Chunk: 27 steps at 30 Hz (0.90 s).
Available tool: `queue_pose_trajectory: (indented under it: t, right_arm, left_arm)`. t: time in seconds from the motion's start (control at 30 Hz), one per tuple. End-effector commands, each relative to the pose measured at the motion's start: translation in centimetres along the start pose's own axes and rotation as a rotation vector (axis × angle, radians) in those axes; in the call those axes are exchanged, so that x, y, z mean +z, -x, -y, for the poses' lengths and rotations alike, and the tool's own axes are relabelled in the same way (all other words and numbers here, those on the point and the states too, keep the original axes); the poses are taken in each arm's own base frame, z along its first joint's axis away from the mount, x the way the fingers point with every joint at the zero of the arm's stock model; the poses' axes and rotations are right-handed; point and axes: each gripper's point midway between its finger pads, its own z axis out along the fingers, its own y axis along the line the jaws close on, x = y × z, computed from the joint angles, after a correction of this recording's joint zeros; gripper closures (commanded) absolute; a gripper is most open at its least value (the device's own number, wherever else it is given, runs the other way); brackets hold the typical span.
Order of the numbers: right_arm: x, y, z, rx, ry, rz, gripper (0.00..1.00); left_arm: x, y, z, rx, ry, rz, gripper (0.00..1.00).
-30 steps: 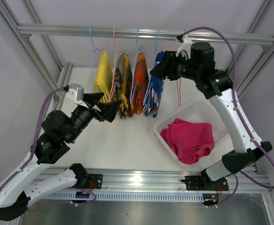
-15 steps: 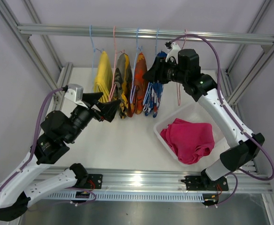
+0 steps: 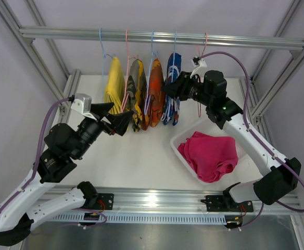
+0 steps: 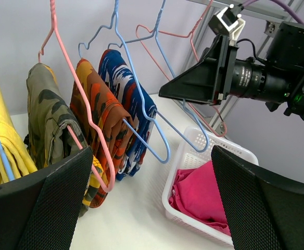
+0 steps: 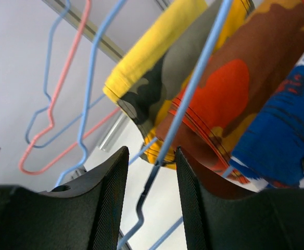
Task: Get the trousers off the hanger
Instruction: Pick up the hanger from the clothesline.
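Four trousers hang on wire hangers from the rail [image 3: 63, 33]: plain yellow [image 3: 114, 83], camouflage [image 3: 135, 86], orange-red [image 3: 155, 88] and blue-and-white [image 3: 171, 104]. The magenta pink trousers [image 3: 210, 153] lie in the white basket [image 3: 191, 127]. My right gripper [image 3: 168, 87] is open at the blue-and-white trousers, level with their upper part. In the right wrist view a blue hanger wire [image 5: 193, 88] runs between the right gripper's [image 5: 151, 156] jaws, untouched, with the blue-and-white trousers [image 5: 282, 135] at right. My left gripper [image 3: 122, 115] is wide open and empty beside the camouflage trousers' lower end.
An empty pink hanger [image 3: 199, 99] hangs right of the blue-and-white trousers, above the basket's far corner. In the left wrist view the basket [image 4: 193, 151] stands right of the hanging row. Frame posts stand at both sides.
My right arm has come down and in toward the blue-and-white trousers, which have shifted on their hanger. The left arm has not moved.
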Motion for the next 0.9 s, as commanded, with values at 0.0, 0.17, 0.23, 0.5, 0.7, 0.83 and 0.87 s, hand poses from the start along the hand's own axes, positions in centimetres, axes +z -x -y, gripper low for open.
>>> queue_pose_trajectory:
  t: [0.0, 0.17, 0.23, 0.5, 0.7, 0.83, 0.87]
  right_arm:
    - [-1.2, 3.9, -3.2, -0.004, 0.132, 0.15, 0.54]
    - [-1.3, 4.5, -3.1, 0.026, 0.169, 0.183, 0.53]
    - [-1.3, 4.6, -3.0, 0.037, 0.175, 0.189, 0.54]
    - [-1.0, 4.6, -1.9, 0.082, 0.181, 0.202, 0.84]
    - [-1.1, 5.0, -2.3, 0.091, 0.208, 0.222, 1.0]
    - [-1.7, 6.2, -3.6, 0.07, 0.238, 0.245, 1.0]
    - [-1.8, 6.4, -3.8, 0.063, 0.241, 0.25, 1.0]
  left_arm:
    - [-0.1, 1.0, 0.0, 0.007, -0.005, 0.034, 0.01]
    - [-0.1, 1.1, 0.0, 0.007, -0.005, 0.035, 0.0]
    - [-0.1, 1.1, 0.0, 0.008, -0.006, 0.037, 0.01]
    - [-0.1, 1.0, 0.2, 0.009, -0.014, 0.032, 0.01]
    - [-0.1, 1.0, 0.2, 0.012, -0.015, 0.03, 0.0]
    - [-0.1, 1.0, 0.3, 0.013, -0.02, 0.032, 0.0]
    - [-0.1, 1.1, 0.3, 0.013, -0.022, 0.033, 0.01]
